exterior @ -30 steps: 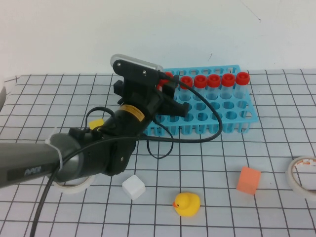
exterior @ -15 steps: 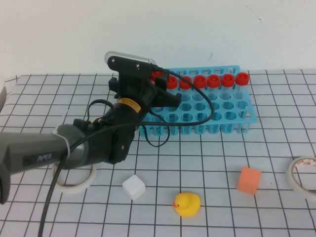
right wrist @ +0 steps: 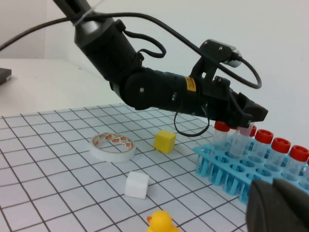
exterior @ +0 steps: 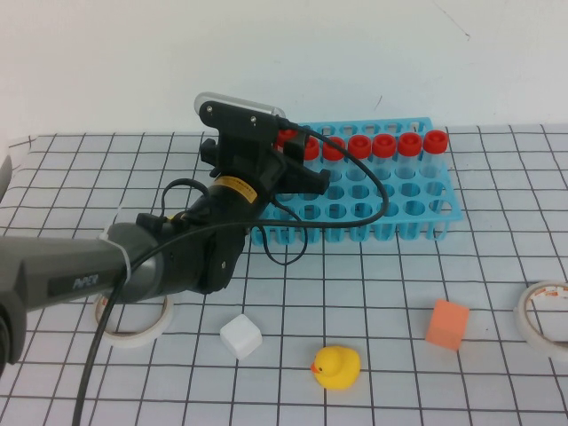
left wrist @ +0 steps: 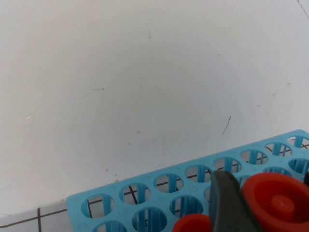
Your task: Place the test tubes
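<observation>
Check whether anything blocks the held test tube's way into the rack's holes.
Nothing visible does. The left tool holds the test tube over open left-end holes of the blue rack; the right tool sits shut, clear of that path.

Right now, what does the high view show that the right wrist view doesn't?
Only the high view: the orange cube and the tape roll at its right edge. Only the right wrist view: the right claw itself, shut, facing the blue rack. Both: the left claw gripping a red-capped test tube at the rack's end, the duck, the white cube.
</observation>
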Controlling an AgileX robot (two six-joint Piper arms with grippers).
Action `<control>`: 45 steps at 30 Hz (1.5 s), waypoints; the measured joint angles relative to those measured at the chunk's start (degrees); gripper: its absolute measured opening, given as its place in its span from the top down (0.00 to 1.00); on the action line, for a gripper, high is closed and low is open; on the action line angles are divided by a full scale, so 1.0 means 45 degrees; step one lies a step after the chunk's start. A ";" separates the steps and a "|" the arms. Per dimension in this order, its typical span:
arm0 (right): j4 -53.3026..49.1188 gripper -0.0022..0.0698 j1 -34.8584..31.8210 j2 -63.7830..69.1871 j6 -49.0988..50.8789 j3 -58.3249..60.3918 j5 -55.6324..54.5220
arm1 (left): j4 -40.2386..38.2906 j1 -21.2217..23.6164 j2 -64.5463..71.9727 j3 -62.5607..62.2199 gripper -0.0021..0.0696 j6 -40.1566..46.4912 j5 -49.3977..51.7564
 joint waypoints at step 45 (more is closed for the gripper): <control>0.0000 0.97 0.0000 0.0000 0.0000 0.0044 0.0000 | 0.0000 0.0000 -0.0344 0.0001 0.50 0.0204 0.1691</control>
